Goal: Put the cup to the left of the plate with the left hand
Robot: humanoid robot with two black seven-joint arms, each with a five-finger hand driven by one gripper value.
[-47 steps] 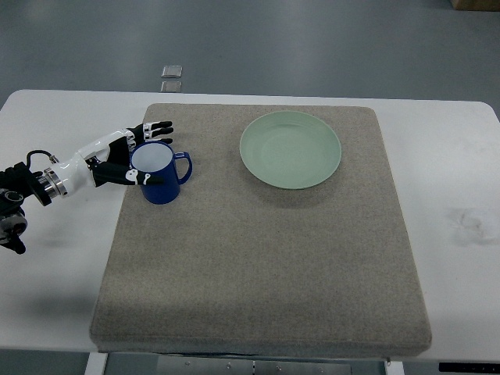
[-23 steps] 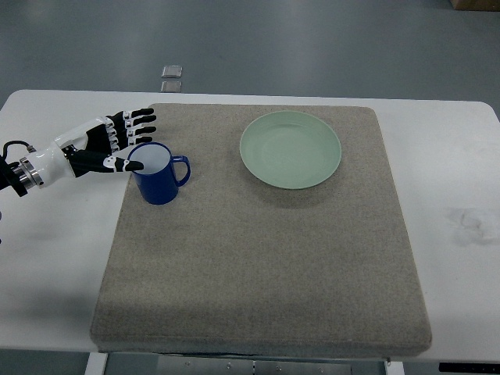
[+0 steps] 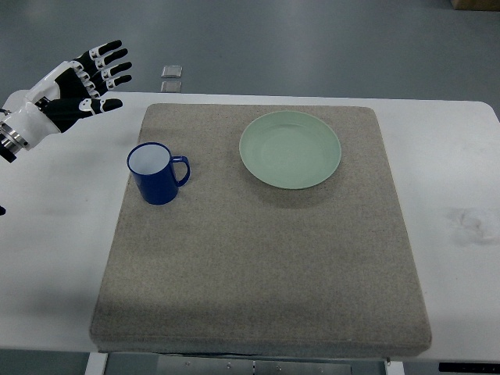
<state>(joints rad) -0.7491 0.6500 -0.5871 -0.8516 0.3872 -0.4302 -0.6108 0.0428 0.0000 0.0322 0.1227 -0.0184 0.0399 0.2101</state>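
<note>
A blue cup (image 3: 158,173) with a white inside stands upright on the grey mat (image 3: 258,234), handle pointing right. It is to the left of the pale green plate (image 3: 290,148), with a gap between them. My left hand (image 3: 87,81) is raised at the upper left, clear of the cup, fingers spread and holding nothing. The right hand is out of view.
The mat lies on a white table (image 3: 453,180). Two small grey squares (image 3: 171,77) lie on the floor beyond the table's far edge.
My left hand has let go of the cup, opened, and moved up and to the left, away from it. The cup stays where it was.
</note>
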